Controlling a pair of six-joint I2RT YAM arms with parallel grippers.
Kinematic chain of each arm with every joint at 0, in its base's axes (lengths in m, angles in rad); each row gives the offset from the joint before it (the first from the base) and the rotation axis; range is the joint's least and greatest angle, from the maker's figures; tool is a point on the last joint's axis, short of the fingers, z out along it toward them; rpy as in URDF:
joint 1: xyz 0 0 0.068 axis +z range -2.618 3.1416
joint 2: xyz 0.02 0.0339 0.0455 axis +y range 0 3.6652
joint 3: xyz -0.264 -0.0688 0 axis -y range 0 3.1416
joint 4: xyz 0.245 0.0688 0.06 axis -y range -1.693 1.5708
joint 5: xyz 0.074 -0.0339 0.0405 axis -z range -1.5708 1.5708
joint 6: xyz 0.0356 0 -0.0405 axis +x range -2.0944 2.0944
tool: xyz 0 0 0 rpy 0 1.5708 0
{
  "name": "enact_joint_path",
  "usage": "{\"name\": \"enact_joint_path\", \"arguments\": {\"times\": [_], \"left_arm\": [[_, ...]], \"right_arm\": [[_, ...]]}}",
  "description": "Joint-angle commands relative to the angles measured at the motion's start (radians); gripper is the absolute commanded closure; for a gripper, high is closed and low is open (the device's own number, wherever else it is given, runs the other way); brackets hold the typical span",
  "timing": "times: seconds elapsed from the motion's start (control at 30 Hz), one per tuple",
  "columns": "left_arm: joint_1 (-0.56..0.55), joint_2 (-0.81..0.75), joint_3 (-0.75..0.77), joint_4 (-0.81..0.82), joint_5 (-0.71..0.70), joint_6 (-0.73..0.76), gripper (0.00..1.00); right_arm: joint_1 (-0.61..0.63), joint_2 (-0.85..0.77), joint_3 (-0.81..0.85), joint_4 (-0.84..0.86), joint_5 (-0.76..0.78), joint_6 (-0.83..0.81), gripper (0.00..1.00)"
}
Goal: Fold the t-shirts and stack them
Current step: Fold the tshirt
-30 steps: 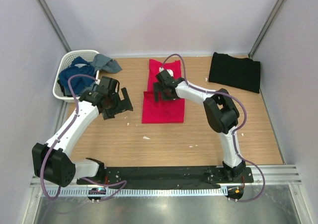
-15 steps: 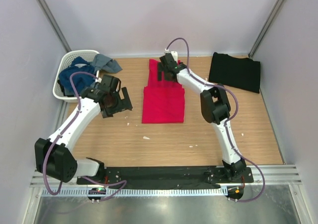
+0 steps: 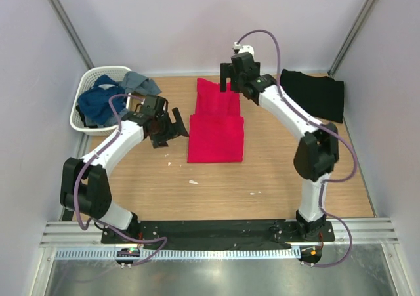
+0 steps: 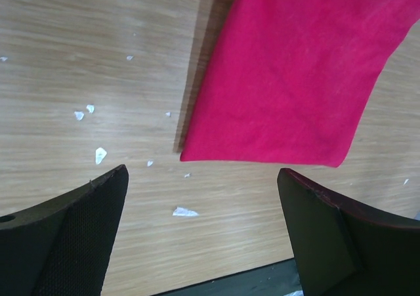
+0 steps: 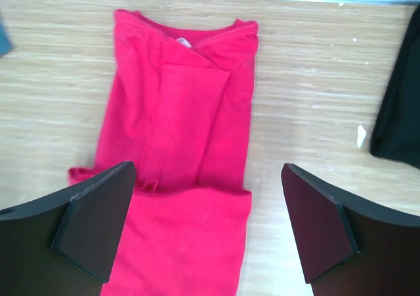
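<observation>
The red t-shirt [image 3: 216, 128] lies on the wooden table, its near half folded into a rectangle and its narrow collar end toward the back wall. In the right wrist view the red t-shirt [image 5: 184, 112] shows its collar and folded-in sleeves. My right gripper [image 3: 231, 84] hovers open above that collar end, and my right gripper [image 5: 209, 171] has nothing between its fingers. My left gripper [image 3: 178, 126] stands open just left of the shirt's folded part. The left wrist view shows my left gripper [image 4: 202, 176] over bare wood near the red t-shirt's [image 4: 295, 79] corner. The black t-shirt [image 3: 310, 94] lies flat at the back right.
A white lattice basket [image 3: 105, 69] at the back left holds blue cloth [image 3: 98, 102], with grey cloth [image 3: 138, 81] hanging over its rim. Small white scraps [image 4: 100, 155] dot the wood left of the red shirt. The black t-shirt's edge [image 5: 400, 105] shows at the right.
My right gripper has lifted off the middle of the red shirt and moved back over its collar end. My left gripper has swung right, closer to the shirt's left edge.
</observation>
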Motion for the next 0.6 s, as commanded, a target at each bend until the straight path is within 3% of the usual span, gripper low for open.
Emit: {"name": "enact_joint_path", "arguments": {"times": [0.0, 0.27, 0.57], "left_arm": [[0.002, 0.008, 0.042, 0.116, 0.003, -0.059, 0.04], [0.002, 0.030, 0.003, 0.177, 0.068, -0.125, 0.08], [0.002, -0.051, -0.142, 0.274, -0.007, -0.206, 0.19]], "right_arm": [[0.004, -0.135, -0.160, 0.017, -0.035, 0.027, 0.00], [0.005, -0.307, -0.449, 0.018, -0.061, 0.188, 0.00], [0.007, -0.425, -0.678, 0.057, -0.124, 0.323, 0.00]]}}
